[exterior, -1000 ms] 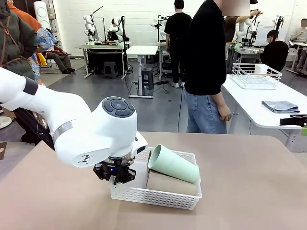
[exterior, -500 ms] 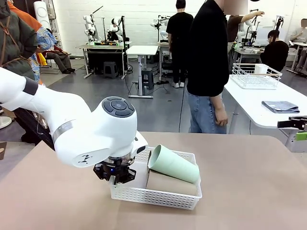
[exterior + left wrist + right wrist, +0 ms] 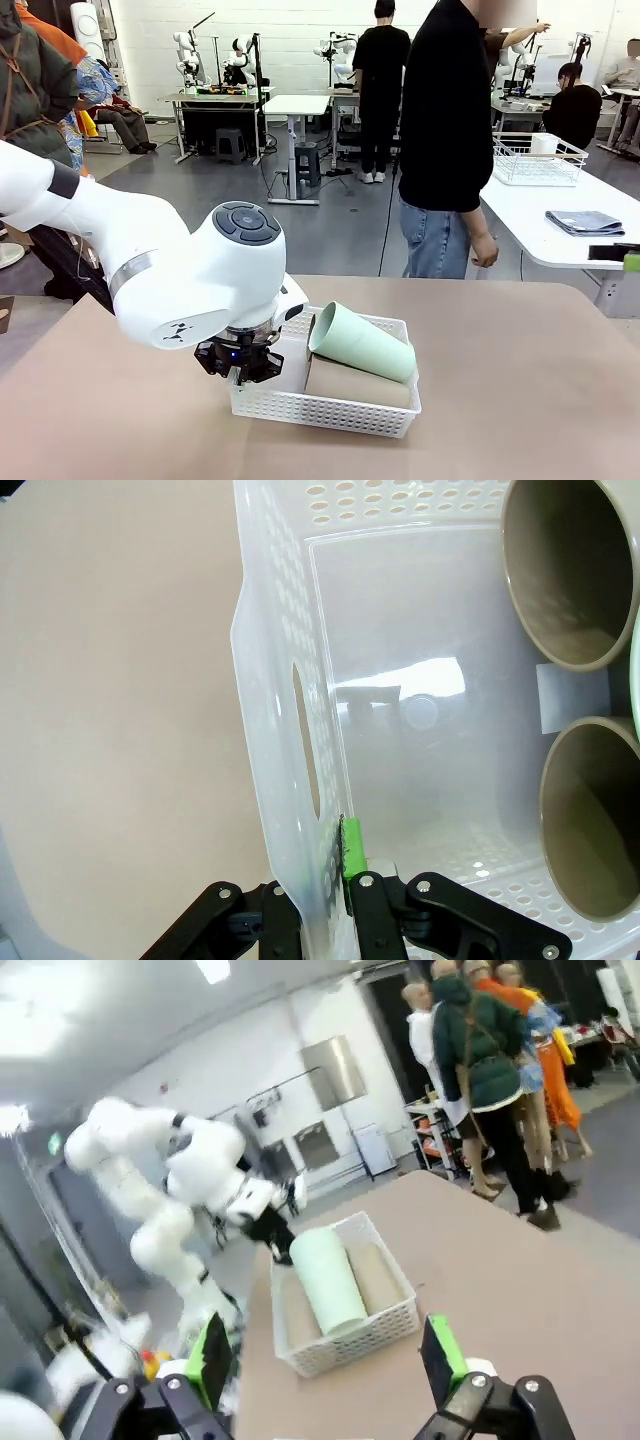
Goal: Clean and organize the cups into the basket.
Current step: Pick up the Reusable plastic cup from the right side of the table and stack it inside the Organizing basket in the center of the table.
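The white lattice basket (image 3: 322, 408) sits on the brown table near its middle. A mint green cup (image 3: 362, 343) lies on its side, tilted, on top of tan-brown cups (image 3: 355, 384) lying in the basket. In the left wrist view two tan cup mouths (image 3: 570, 570) (image 3: 590, 820) face me. My left gripper (image 3: 240, 366) (image 3: 338, 850) is shut on the basket's side wall (image 3: 280, 680) below its handle cut-out. My right gripper (image 3: 325, 1355) is open with nothing in it, looking at the basket (image 3: 350, 1335) and mint cup (image 3: 328, 1280) from a distance; it sits at the right edge (image 3: 626, 256).
A person in a black shirt (image 3: 450, 110) stands behind the far edge of the table. A white side table (image 3: 560, 215) at the right carries a wire basket (image 3: 540, 160) and a folded cloth (image 3: 583, 222). Bare tabletop lies right of the basket.
The person behind the table has stepped to the right. My right gripper has moved slightly at the right edge of the front view. The left arm, basket and cups have not moved.
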{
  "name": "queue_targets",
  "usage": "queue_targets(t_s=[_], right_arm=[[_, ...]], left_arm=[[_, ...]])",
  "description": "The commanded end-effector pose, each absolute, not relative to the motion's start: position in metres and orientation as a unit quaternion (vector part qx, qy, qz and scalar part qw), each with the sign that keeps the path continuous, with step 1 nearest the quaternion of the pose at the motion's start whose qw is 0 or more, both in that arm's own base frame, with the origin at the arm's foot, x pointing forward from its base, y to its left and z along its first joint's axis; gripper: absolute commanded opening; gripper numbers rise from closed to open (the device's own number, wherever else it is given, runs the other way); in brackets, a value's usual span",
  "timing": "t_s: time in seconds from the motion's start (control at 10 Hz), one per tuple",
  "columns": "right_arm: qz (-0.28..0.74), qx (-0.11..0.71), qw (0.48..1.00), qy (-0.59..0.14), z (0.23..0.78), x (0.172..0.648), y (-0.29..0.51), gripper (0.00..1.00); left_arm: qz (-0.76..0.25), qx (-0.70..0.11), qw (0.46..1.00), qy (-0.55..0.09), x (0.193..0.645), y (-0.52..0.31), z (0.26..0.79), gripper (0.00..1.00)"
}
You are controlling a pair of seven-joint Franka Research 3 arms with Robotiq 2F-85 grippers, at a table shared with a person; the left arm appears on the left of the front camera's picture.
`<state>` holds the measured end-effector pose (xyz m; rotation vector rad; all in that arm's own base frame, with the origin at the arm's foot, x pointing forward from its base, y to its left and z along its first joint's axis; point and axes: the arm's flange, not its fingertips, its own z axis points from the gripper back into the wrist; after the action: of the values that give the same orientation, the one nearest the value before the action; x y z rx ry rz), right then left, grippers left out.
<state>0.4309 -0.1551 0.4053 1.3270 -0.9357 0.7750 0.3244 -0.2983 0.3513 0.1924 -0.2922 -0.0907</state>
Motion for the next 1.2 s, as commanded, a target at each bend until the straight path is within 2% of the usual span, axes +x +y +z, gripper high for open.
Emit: queue_targets(t_s=[0.0, 0.2, 0.3, 0.4, 0.5, 0.7, 0.8, 0.9, 1.1], right_arm=[[0.051, 0.619, 0.684, -0.382, 0.427, 0.419, -0.168, 1.00], [-0.063, 0.576, 0.742, -0.336, 0.443, 0.398, -0.177, 1.00], [-0.112, 0.578, 0.758, -0.282, 0.454, 0.386, -0.177, 1.00], [-0.143, 0.566, 0.782, -0.220, 0.467, 0.374, -0.177, 1.00], [-0.151, 0.565, 0.787, -0.196, 0.477, 0.369, -0.178, 1.00], [-0.138, 0.602, 0.777, -0.122, 0.484, 0.369, -0.195, 1.00], [-0.139, 0.628, 0.764, -0.050, 0.484, 0.370, -0.210, 1.00], [-0.136, 0.652, 0.746, -0.020, 0.485, 0.375, -0.222, 1.00], [-0.138, 0.666, 0.733, -0.006, 0.483, 0.374, -0.244, 1.00]], left_arm=[[-0.048, 0.102, 0.982, -0.152, 0.322, -0.298, 0.349, 0.00], [-0.048, 0.102, 0.982, -0.152, 0.322, -0.298, 0.349, 0.00], [-0.048, 0.102, 0.982, -0.152, 0.322, -0.298, 0.349, 0.00], [-0.048, 0.102, 0.982, -0.152, 0.322, -0.298, 0.349, 0.00], [-0.048, 0.102, 0.982, -0.152, 0.322, -0.298, 0.349, 0.00], [-0.048, 0.102, 0.982, -0.152, 0.322, -0.298, 0.349, 0.00], [-0.048, 0.102, 0.982, -0.152, 0.322, -0.298, 0.349, 0.00], [-0.048, 0.102, 0.982, -0.152, 0.322, -0.298, 0.349, 0.00], [-0.048, 0.102, 0.982, -0.152, 0.322, -0.298, 0.349, 0.00]])
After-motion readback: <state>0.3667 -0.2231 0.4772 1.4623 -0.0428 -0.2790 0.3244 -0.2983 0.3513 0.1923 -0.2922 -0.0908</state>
